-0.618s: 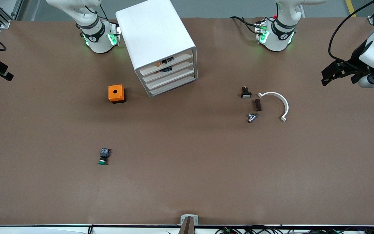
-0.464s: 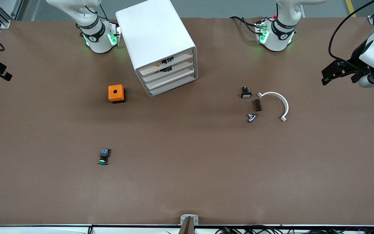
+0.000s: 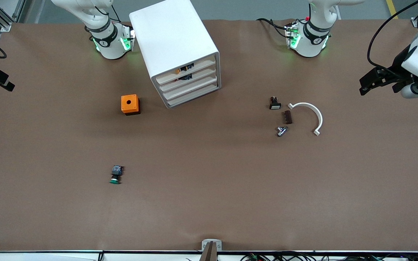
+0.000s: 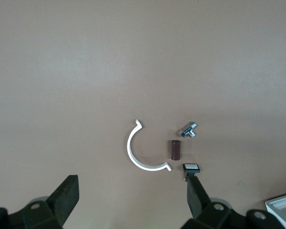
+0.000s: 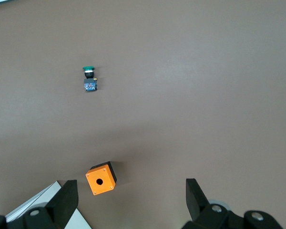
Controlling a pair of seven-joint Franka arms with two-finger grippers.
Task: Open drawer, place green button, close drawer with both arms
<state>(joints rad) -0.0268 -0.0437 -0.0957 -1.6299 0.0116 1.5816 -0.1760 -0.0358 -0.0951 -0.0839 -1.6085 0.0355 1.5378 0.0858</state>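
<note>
An orange cube with a hole sits on the brown worktop. Well apart from it, toward the left arm's end, lies a cluster: a white curved bracket, with a dark brown block, a black button with a white cap and a small metal fitting just beside it.

drawer: third front, shut | green-capped button: on its side, on table
</note>
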